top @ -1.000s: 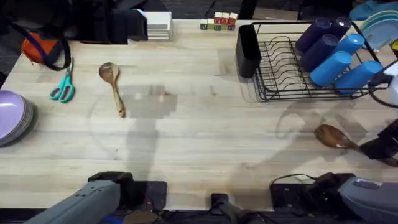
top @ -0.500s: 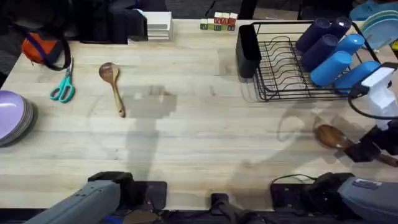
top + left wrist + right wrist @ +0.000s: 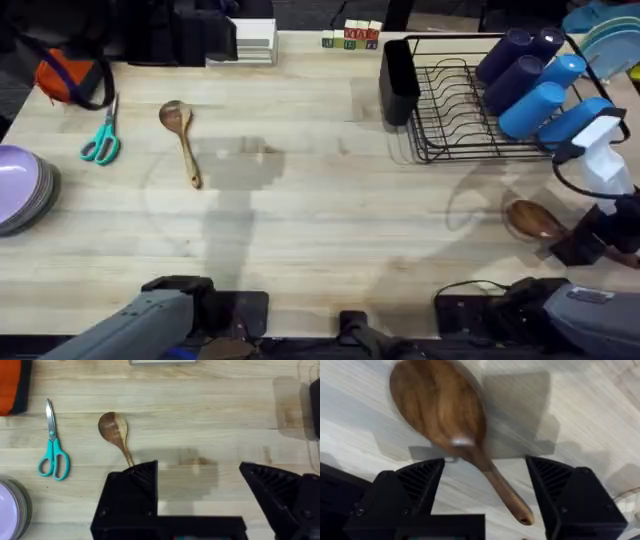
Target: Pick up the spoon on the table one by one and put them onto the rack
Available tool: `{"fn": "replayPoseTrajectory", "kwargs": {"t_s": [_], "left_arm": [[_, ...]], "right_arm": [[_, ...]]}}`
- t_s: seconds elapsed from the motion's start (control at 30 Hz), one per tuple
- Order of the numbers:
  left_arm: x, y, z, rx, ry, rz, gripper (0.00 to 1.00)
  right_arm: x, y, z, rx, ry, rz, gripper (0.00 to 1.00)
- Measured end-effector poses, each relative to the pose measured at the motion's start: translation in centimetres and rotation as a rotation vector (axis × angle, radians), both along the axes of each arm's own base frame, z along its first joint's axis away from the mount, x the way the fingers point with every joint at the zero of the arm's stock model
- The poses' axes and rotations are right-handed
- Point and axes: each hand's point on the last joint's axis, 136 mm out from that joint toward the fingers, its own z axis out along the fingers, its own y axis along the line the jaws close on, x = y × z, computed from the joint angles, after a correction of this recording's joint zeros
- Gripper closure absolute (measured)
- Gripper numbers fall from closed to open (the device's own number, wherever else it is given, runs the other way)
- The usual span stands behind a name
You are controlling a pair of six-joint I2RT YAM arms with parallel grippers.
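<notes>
A light tan spoon (image 3: 181, 139) lies on the table (image 3: 320, 210) at the left, also ahead of my left gripper (image 3: 200, 485) as the spoon (image 3: 116, 434). That gripper is open and holds nothing, high over the table's back left. A darker brown spoon (image 3: 533, 218) lies at the right, in front of the black wire rack (image 3: 462, 110). My right gripper (image 3: 577, 243) is open and straddles its handle; in the right wrist view the spoon (image 3: 442, 410) runs between the fingers (image 3: 415, 487) without touching them.
Teal scissors (image 3: 101, 140) and stacked purple plates (image 3: 22, 190) lie at the left. Blue and navy cups (image 3: 540, 85) fill the rack's right half; its black utensil holder (image 3: 398, 80) stands at the left end. A white stand (image 3: 255, 40) and small blocks (image 3: 350, 38) sit at the back.
My right gripper has moved in from the right edge to the dark spoon's handle. Both spoons and the left arm have stayed where they were.
</notes>
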Motion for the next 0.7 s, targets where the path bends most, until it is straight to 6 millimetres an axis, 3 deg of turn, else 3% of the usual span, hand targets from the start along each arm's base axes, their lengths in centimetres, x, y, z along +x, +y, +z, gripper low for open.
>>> {"fn": "replayPoseTrajectory", "kwargs": {"t_s": [0.13, 0.23, 0.33, 0.37, 0.47, 0.53, 0.57, 0.7], "left_arm": [[0.0, 0.0, 0.0, 0.0, 0.0, 0.0, 0.008], [0.0, 0.0, 0.0, 0.0, 0.0, 0.0, 0.008], [0.01, 0.0, 0.01, 0.0, 0.0, 0.0, 0.008], [0.0, 0.0, 0.0, 0.0, 0.0, 0.0, 0.008], [0.0, 0.0, 0.0, 0.0, 0.0, 0.0, 0.007], [0.01, 0.0, 0.01, 0.0, 0.0, 0.0, 0.007], [0.01, 0.0, 0.01, 0.0, 0.0, 0.0, 0.007], [0.0, 0.0, 0.0, 0.0, 0.0, 0.0, 0.008]], "right_arm": [[-0.01, -0.03, -0.01, -0.002, 0.001, 0.0, 0.013], [-0.13, 0.11, -0.04, 0.004, 0.006, 0.0, 0.146], [-0.18, 0.09, -0.04, 0.002, 0.009, 0.0, 0.194], [-0.2, 0.0, -0.04, -0.002, 0.01, 0.0, 0.363], [-0.25, -0.15, -0.04, -0.01, 0.014, 0.003, 0.551], [-0.23, -0.18, -0.03, -0.011, 0.013, 0.003, 0.582], [-0.19, -0.31, -0.03, -0.017, 0.012, 0.003, 0.693], [-0.16, -0.43, -0.03, -0.022, 0.012, 0.007, 0.849]]}}
